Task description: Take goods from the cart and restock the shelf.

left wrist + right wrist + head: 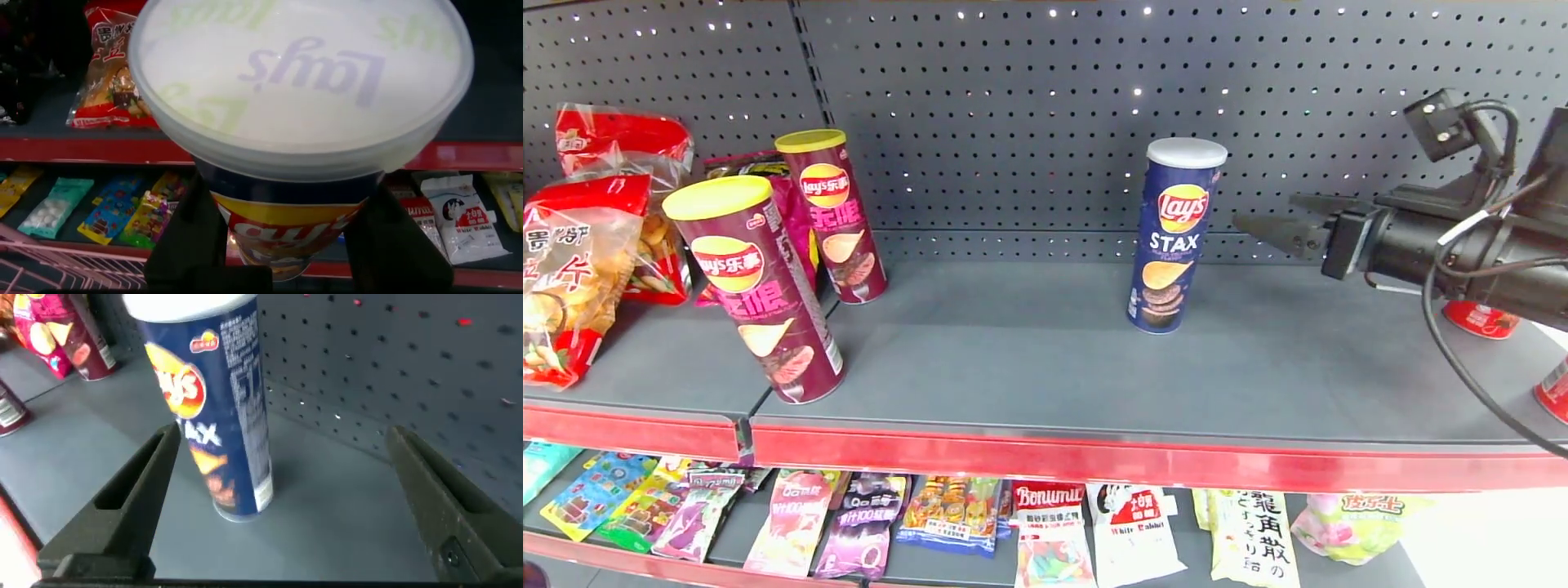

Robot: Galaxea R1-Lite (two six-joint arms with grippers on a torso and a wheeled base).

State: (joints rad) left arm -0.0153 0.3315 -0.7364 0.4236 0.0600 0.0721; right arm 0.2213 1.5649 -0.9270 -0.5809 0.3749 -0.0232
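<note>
A blue chip can [1176,237] with a white lid stands upright on the grey upper shelf [1029,367], near the pegboard back. My right gripper [1267,219] hovers just to its right, open and empty. From the right wrist, the same can [221,416] stands a little beyond the spread fingers [122,514] of that gripper [278,523]. My left gripper [286,249] is shut on a second blue chip can [298,106], held lid-up in front of the shelves, its fingers [192,237] pressing both sides.
Two maroon chip cans [756,286] [837,216] stand at the shelf's left, with snack bags [580,269] beyond them. Red cans [1478,318] sit at the far right. A pink cart [49,265] is below the left gripper. The lower shelf [1054,531] holds several candy packets.
</note>
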